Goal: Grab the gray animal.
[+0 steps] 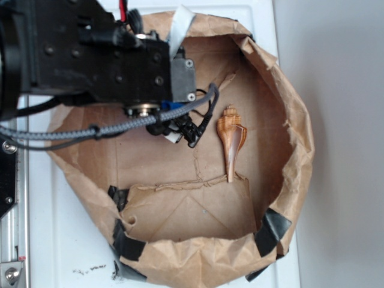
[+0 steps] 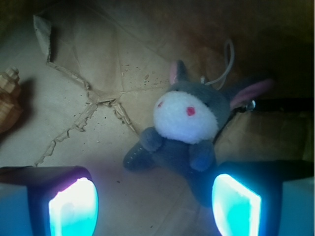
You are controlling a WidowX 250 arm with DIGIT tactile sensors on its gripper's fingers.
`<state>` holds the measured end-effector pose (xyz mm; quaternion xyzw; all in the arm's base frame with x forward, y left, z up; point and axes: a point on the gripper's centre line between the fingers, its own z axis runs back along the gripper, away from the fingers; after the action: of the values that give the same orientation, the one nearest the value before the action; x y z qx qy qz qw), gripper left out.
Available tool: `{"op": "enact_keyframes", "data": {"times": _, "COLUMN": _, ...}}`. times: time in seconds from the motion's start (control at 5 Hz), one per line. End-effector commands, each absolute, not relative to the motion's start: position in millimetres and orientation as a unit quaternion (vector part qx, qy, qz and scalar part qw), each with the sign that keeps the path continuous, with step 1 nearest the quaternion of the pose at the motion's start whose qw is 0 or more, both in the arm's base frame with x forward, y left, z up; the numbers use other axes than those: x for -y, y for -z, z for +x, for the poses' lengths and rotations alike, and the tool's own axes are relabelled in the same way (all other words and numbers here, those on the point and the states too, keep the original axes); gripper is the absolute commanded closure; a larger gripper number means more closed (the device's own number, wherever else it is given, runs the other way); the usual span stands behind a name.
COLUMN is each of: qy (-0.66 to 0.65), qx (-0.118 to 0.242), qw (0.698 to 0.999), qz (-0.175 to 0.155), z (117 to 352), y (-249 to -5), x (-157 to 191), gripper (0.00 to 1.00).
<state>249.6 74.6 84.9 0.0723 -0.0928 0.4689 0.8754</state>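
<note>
Fingers [image 2: 74,204] of the gripper [image 2: 155,204] stood spread wide in the wrist view, 2 glowing pads at the bottom corners with nothing between them. In the exterior view we saw the arm [image 1: 90,57] reaching over the paper bag [image 1: 294,120], its bulk hiding whatever lay directly beneath, so we could not pick out the toy there.

Just ahead of the open jaws lay the gray animal [image 2: 189,130], on its back on the brown paper floor of the bag, face up toward the camera. Its lower body sat close to the right pad, its head farther away. We judged it soft and light, a plush that would squash under pressure and not slip much against the pads. It looked in no way fragile. The round belly or the head seemed the best place to pinch, since the stubby limbs and floppy ears would probably fold away. The jaws would need to shift toward the right pad's side and come down to straddle it.

The toy had a gray body, a big white muzzle with 2 small red spots, and long ears lined pink. A thin loop of cord [image 2: 227,64] rose from its head.

Well off to the left, at the frame's edge, sat the seashell [image 2: 9,101], brown and spiral, plainly visible in the exterior view too.
</note>
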Motion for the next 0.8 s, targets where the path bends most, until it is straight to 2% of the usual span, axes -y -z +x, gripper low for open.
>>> {"op": "enact_keyframes", "data": {"times": 0.0, "qy": -0.472, "qx": 0.146, "qw": 0.863, "qz": 0.108, "z": 252.7, "y": -105.3, "x": -86.1, "gripper": 0.0}}
{"op": "enact_keyframes", "data": {"times": 0.2, "qy": -0.462, "qx": 0.147, "qw": 0.871, "qz": 0.08, "z": 257.2, "y": -105.5, "x": -84.1, "gripper": 0.0}}
{"op": "enact_keyframes", "data": {"times": 0.4, "qy": -0.453, "qx": 0.151, "qw": 0.877, "qz": 0.059, "z": 267.7, "y": -119.5, "x": -78.6, "gripper": 0.0}}
{"op": "enact_keyframes", "data": {"times": 0.6, "qy": -0.427, "qx": 0.14, "qw": 0.893, "qz": 0.034, "z": 273.8, "y": -136.4, "x": -72.4, "gripper": 0.0}}
